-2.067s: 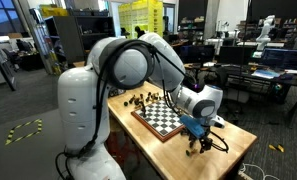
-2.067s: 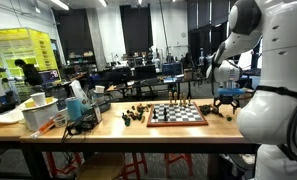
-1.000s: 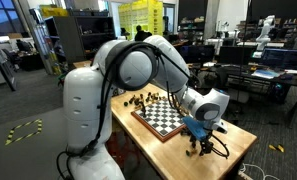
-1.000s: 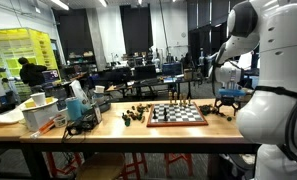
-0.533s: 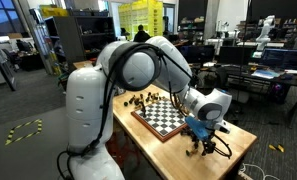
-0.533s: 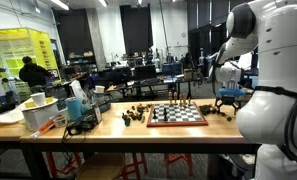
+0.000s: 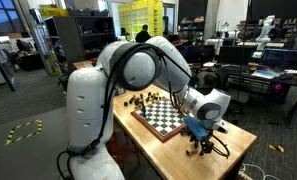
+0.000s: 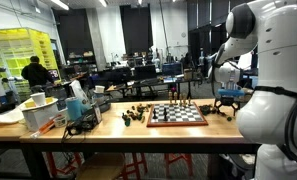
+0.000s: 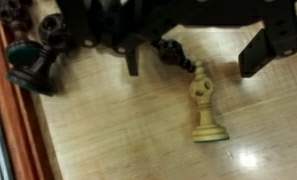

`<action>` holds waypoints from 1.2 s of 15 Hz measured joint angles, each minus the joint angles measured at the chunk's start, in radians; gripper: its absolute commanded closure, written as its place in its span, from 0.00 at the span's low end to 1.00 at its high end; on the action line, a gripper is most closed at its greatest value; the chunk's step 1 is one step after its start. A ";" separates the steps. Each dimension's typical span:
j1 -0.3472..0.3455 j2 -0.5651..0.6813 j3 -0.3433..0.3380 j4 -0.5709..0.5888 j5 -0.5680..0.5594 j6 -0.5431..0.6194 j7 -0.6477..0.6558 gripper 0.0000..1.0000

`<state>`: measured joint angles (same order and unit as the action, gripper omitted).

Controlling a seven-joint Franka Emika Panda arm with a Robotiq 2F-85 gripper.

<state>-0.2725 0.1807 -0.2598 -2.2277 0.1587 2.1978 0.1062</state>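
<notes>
My gripper [image 9: 195, 65] enters from the top of the wrist view, open, with its dark fingers [image 9: 133, 60] wide apart just above the wooden table. Between them lies a dark chess piece [image 9: 174, 52], and a light chess piece [image 9: 205, 108] lies just past the fingertips, its head touching the dark one. Neither is gripped. In both exterior views the gripper [image 7: 199, 140] [image 8: 228, 104] hangs low over the table end beside the chessboard [image 7: 160, 120] [image 8: 176, 114], among a few loose pieces.
More dark pieces [image 9: 33, 62] lie near the chessboard's edge in the wrist view. A cluster of pieces [image 7: 138, 100] stands by the board's far side. A white bin [image 8: 40, 112] and bottles [image 8: 78, 102] crowd the other table end.
The arm has shifted only slightly and the gripper stays low over the same pieces. A person in the background has stayed in about the same spot.
</notes>
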 measured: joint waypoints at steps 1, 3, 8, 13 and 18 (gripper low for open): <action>0.000 0.003 0.002 -0.001 0.000 -0.009 0.000 0.14; 0.000 0.010 0.005 -0.002 0.000 -0.024 0.000 0.30; -0.003 0.012 -0.002 0.007 -0.005 -0.041 -0.002 0.52; -0.005 -0.002 -0.019 0.008 -0.024 -0.039 0.002 0.95; 0.020 -0.036 -0.012 -0.014 -0.100 0.028 0.029 0.97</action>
<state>-0.2521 0.1449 -0.2721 -2.2422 0.0582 2.2259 0.1347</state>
